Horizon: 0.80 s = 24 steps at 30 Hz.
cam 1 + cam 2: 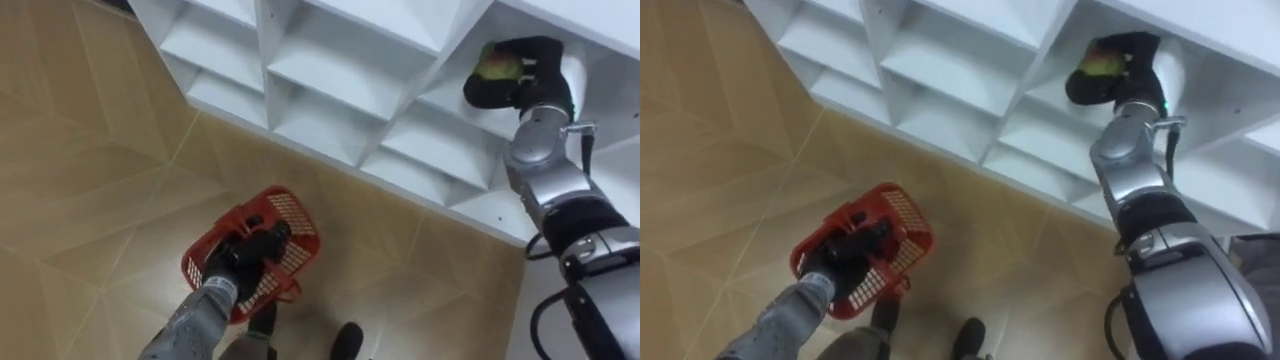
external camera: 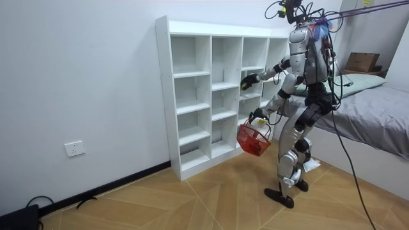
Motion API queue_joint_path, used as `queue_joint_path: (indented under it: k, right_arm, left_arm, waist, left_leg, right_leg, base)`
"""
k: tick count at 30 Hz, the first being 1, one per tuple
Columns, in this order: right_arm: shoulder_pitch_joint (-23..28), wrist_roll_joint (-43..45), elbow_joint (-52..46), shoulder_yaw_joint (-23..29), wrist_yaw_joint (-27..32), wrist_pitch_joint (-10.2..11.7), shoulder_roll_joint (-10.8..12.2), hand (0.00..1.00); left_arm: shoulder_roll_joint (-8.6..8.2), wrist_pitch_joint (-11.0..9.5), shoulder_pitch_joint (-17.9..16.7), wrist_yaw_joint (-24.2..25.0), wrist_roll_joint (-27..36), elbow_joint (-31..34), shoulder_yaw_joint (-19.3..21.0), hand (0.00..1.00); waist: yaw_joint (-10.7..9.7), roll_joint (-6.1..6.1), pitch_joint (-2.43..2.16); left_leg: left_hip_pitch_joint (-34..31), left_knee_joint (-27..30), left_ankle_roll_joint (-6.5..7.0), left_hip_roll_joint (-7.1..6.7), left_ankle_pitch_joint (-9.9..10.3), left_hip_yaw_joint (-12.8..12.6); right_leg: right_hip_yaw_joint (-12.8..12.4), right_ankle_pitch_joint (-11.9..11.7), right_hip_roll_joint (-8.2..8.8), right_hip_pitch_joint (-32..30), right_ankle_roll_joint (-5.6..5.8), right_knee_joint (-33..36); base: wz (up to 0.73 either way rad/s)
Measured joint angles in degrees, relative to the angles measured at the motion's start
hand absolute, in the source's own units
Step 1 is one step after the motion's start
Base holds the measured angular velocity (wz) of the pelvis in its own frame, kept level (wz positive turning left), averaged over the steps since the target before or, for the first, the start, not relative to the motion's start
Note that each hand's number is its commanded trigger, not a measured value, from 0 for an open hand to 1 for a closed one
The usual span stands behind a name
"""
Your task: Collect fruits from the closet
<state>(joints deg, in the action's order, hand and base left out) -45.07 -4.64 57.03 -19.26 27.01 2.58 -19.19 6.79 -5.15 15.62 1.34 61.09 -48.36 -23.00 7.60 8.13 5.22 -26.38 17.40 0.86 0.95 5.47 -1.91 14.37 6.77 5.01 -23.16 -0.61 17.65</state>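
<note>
White closet [image 1: 330, 70]: right robot hand [image 1: 527, 82] clamped round fruit [image 1: 497, 63]; draw out level, clear of the shelf edge, toward basket [image 1: 297, 215] below-left, gripped in left robot hand [image 1: 248, 252].

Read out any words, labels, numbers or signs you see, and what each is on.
No text can be read.
White cubby shelf unit: no labels.
Red plastic mesh basket, held by the left hand: no label.
Green-red round fruit in the right hand: no sticker visible.
Brown cardboard box on the bed: any print too small to read.
</note>
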Motion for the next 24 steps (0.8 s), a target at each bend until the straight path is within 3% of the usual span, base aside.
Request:
queue_joint_path:
  k: [2,5,8,14,20,24]
  right_arm:
    - [3.6,0.7,-3.4,0.0,-1.0,-0.2,0.5,1.00]
    - [9.3,1.5,-11.1,0.0,-2.7,-0.3,1.3,1.00]
    - [16.7,2.2,-17.4,0.0,-4.1,-0.2,1.9,1.00]
    - [21.1,4.5,-20.8,-0.3,-7.3,-0.2,3.7,1.00]
    - [27.7,4.8,-30.1,-0.1,-8.9,-0.2,3.4,1.00]
    - [31.6,4.9,-34.2,0.0,-11.7,-0.3,3.5,1.00]
  left_arm:
    - [0.08,-0.2,-0.3,0.0,0.1,0.6,-0.6,1.00]
    - [-0.04,-0.1,-0.2,0.0,-0.2,1.8,-1.1,1.00]
    - [-0.63,0.7,-1.7,-0.1,-0.8,3.0,-2.1,1.00]
    - [-0.96,1.1,-4.0,-0.9,0.0,7.2,-2.1,1.00]
    - [-0.72,1.3,-6.9,-0.8,-0.5,8.7,-2.0,1.00]
    - [-0.31,2.3,-7.2,-0.8,-0.5,9.1,-2.0,1.00]
  waist:
    - [-1.6,0.10,-0.13]
    - [-3.4,0.16,-0.73]
    - [-4.3,-0.08,-2.58]
    - [-5.1,-1.47,-3.93]
    - [-6.3,-1.90,-4.72]
    - [-6.5,-2.01,-4.82]
  left_leg:
    - [2.2,-0.5,-0.03,-0.12,0.0,0.2]
    - [4.1,-0.8,-0.03,-0.40,0.0,0.2]
    - [6.7,-1.7,-0.04,-0.41,0.0,0.1]
    - [13.4,-4.3,-0.07,-0.31,0.0,-1.7]
    - [18.0,-6.1,-0.30,-0.46,-0.1,-1.2]
    - [18.1,-6.2,-0.29,-0.48,-0.1,-1.1]
  right_leg:
    - [0.0,0.3,-0.09,2.4,0.25,-0.5]
    - [-0.1,0.2,-0.28,4.3,0.26,-1.1]
    - [-0.2,-0.1,-0.56,7.1,0.45,-2.7]
    - [-1.9,-0.1,-0.83,12.1,0.59,-3.6]
    - [-1.9,-0.1,-1.14,17.2,0.81,-5.9]
    - [-1.8,-0.1,-1.13,17.4,0.82,-5.9]
  base:
    - [0.02]
    - [0.01]
    - [-0.03]
    - [-0.16]
    - [0.03]
    - [0.04]
